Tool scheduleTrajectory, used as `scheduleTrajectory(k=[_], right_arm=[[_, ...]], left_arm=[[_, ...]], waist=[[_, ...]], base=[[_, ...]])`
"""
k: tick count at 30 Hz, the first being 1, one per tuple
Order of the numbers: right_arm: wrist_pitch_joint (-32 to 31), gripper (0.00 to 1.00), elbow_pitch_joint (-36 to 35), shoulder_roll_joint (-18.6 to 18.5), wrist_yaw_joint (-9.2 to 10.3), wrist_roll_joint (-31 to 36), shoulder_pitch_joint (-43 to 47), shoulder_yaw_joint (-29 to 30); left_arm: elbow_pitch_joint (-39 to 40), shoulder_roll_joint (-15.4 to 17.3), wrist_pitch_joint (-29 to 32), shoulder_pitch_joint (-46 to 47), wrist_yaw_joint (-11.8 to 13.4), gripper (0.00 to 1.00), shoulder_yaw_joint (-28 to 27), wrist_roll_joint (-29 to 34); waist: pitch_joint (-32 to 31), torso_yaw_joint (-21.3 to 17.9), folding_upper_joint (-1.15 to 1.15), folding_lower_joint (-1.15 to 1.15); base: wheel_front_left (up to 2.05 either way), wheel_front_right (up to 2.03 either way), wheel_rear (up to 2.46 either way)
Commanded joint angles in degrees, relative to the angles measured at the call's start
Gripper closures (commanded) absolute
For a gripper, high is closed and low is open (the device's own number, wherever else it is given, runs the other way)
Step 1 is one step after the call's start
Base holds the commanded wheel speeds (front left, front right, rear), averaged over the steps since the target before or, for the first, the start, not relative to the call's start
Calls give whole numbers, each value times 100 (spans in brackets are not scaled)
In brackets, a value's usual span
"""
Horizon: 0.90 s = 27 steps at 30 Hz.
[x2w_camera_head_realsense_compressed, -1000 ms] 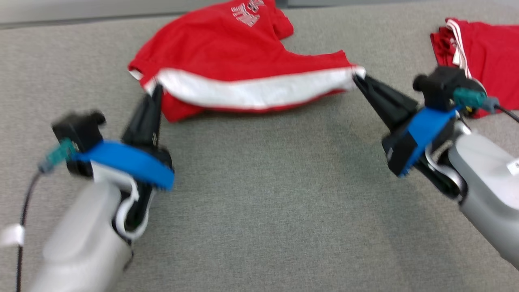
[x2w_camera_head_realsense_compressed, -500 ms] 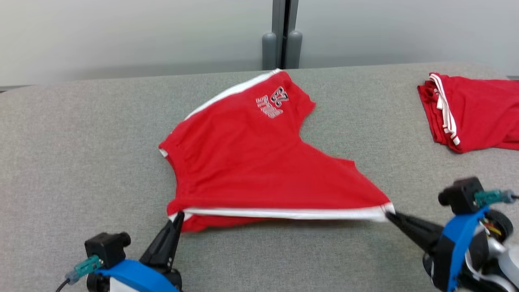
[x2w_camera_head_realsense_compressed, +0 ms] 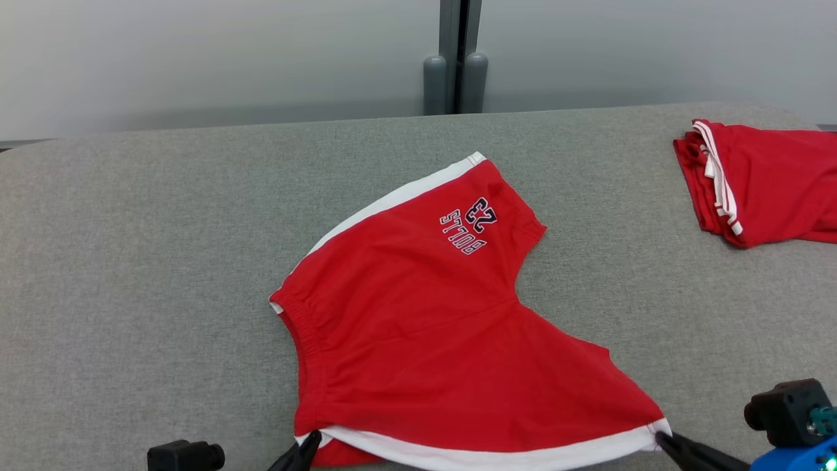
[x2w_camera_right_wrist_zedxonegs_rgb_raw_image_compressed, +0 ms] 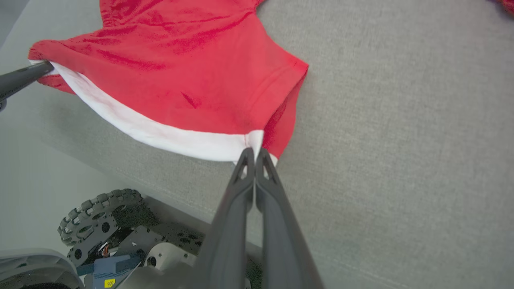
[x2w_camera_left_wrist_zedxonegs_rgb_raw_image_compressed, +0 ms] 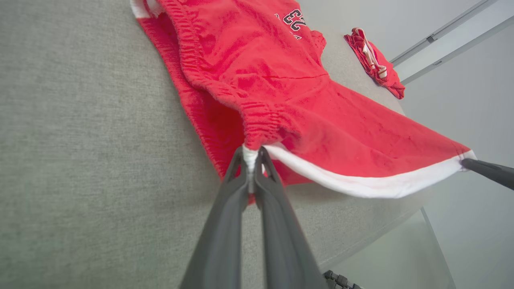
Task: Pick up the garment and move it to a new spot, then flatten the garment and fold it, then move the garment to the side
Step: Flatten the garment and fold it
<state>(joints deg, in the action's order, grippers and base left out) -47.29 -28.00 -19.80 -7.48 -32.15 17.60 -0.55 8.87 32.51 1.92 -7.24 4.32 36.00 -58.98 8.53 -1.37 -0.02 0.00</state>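
Your left end effector [x2w_camera_left_wrist_zedxonegs_rgb_raw_image_compressed: 249, 151] and right end effector [x2w_camera_right_wrist_zedxonegs_rgb_raw_image_compressed: 254, 151] each pinch a near corner of the garment [x2w_camera_head_realsense_compressed: 425, 340] on the desk [x2w_camera_head_realsense_compressed: 131, 261].

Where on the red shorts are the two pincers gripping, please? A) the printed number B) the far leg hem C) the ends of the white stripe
C: the left pincer and the right pincer each clamp one end of the white stripe on the red shorts.
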Motion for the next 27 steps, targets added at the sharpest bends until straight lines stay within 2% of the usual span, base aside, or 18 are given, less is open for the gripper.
scheduleTrajectory(k=[1, 4, 8, 12, 17, 27], right_arm=[[-19, 100, -182, 61, -3, 144, -133, 62], [19, 100, -415, 1, -3, 398, -580, 58], [108, 100, -68, -234, -3, 440, -1431, -193], [241, 100, 615, -501, -3, 307, -2384, -519], [544, 100, 1632, -849, -2, 211, -3564, -957], [1299, 100, 3443, -1094, -2, 288, -5542, -1816]], left_arm=[[124, 42, -42, 76, 21, 100, -64, 37], [243, -11, -66, 358, -36, 100, -104, 125], [13, -254, -185, 849, -116, 100, -180, 190], [-478, -604, -339, 1359, -188, 100, -268, 194], [-1196, -1040, -574, 1944, -104, 100, -370, 267], [-2340, -1777, -878, 2880, -129, 100, -329, 376]], waist=[[34, 49, 2, 0], [91, 121, 2, 0], [124, 194, 2, 0], [172, 326, 2, 0], [326, 529, 2, 0], [948, 982, 2, 0]], base=[[0, 0, 0], [0, 0, 0], [0, 0, 0], [0, 0, 0], [0, 0, 0], [0, 0, 0]])
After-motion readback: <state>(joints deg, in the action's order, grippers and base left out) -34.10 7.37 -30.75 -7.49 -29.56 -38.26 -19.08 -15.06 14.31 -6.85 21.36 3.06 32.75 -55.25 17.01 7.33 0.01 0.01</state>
